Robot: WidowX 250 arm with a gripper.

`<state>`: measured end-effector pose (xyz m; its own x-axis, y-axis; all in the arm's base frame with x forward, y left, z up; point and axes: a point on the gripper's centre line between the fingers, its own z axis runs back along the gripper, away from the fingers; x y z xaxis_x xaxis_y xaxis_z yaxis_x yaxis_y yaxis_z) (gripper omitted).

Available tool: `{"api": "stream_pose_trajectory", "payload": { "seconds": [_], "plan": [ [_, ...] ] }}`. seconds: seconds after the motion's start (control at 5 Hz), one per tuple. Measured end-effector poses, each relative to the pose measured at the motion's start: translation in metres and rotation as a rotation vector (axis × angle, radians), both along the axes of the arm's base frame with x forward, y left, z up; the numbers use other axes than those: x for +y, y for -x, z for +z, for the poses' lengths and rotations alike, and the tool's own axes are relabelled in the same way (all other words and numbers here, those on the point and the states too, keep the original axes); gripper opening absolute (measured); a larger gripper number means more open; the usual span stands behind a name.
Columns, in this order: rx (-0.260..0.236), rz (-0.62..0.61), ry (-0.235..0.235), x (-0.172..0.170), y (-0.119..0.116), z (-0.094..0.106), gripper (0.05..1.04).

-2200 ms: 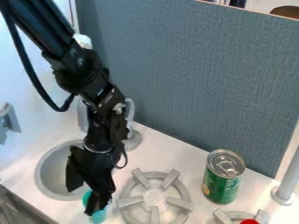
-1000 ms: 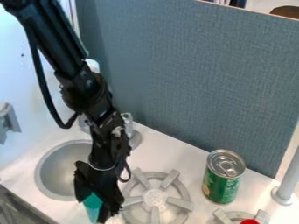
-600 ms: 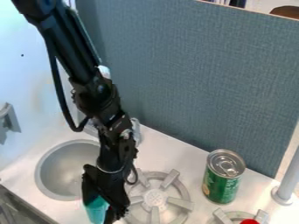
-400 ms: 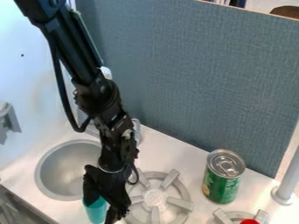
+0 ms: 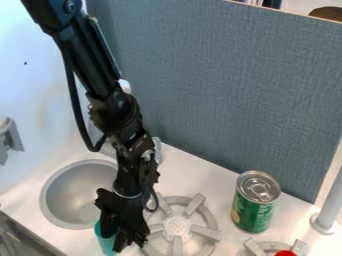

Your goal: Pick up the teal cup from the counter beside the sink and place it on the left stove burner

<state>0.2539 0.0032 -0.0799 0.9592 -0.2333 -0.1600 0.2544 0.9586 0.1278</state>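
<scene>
One teal object [image 5: 104,245] at the lower edge of my camera view, on the white counter [image 5: 207,182], between the round grey sink [image 5: 75,197] and the nearer grey burner [image 5: 177,226]. From my remote station I see my black gripper [image 5: 114,241] directly at it, pointing down and partly hiding it. Claw state: I cannot tell how far open it is, nor whether it has hold of the teal object.

Surroundings: grey faucet [image 5: 157,150] behind the sink, partly hidden by the arm. Green can [image 5: 253,213] upright, silver lid up, right of the nearer burner, apart from it. Second burner [image 5: 255,245] in front of the can, red item [image 5: 285,253] at it. Blue-grey panel [image 5: 220,85] stands behind.
</scene>
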Motion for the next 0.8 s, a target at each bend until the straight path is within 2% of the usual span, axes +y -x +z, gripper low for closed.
{"api": "stream_pose_trajectory", "payload": {
  "seconds": [0.2,0.4,0.6,0.8],
  "plan": [
    [0.012,0.0,-0.023,0.003,0.001,0.001,0.167],
    [0.051,-0.037,-0.052,0.008,0.002,0.007,0.103],
    [-0.014,-0.105,-0.035,-0.004,-0.011,0.041,0.1],
    [-0.017,-0.152,-0.009,-0.025,-0.021,0.054,0.101]
  ]
}}
